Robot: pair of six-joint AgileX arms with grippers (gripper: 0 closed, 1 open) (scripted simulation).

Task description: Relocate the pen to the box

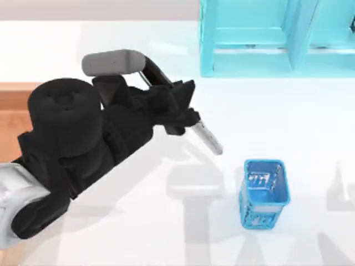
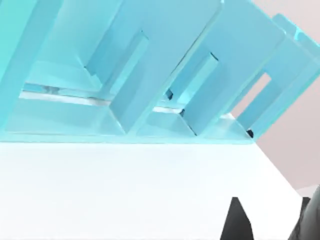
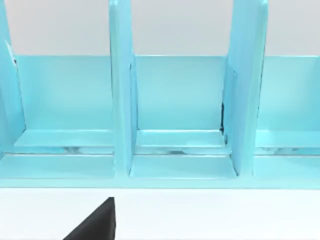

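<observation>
Silver-grey pen (image 1: 206,137) barrel slants toward basket (image 1: 264,191) — left gripper (image 1: 183,113) clamps it partway along.

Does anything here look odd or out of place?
Not really. The pen hangs slanted in the left gripper above the table, while the blue basket stands upright and the cyan shelf looks undamaged.

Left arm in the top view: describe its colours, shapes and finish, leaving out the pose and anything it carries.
The left arm is bulky and mostly matte black, built from rounded, drum-like housings. A pale grey capsule-shaped piece sits on top of it, and a light silver-grey sleeve section covers its end by the picture's left edge. The black left pincer has angular, pointed parts. No cables or markings are visible.
</observation>
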